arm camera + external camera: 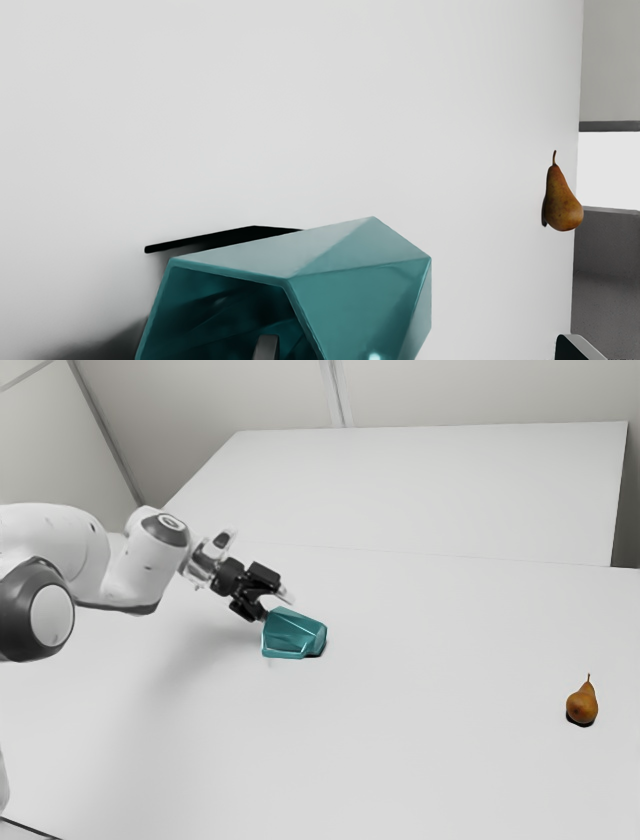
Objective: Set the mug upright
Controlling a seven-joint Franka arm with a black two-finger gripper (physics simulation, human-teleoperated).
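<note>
Arm (130,565): extended from the exterior view's left toward the teal mug (295,635).
Gripper (275,607): held at the mug, fingers spread, one placed inside its mouth, the other kept clear of its outer wall.
Mug: seen tipped onto its side on the table (400,760), mouth turned toward the gripper.
Pear (582,705): set well apart from the mug.

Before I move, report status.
Gripper open, one finger at the mug's mouth. Mug tipped, not upright. Pear well clear, toward the exterior view's right.
</note>
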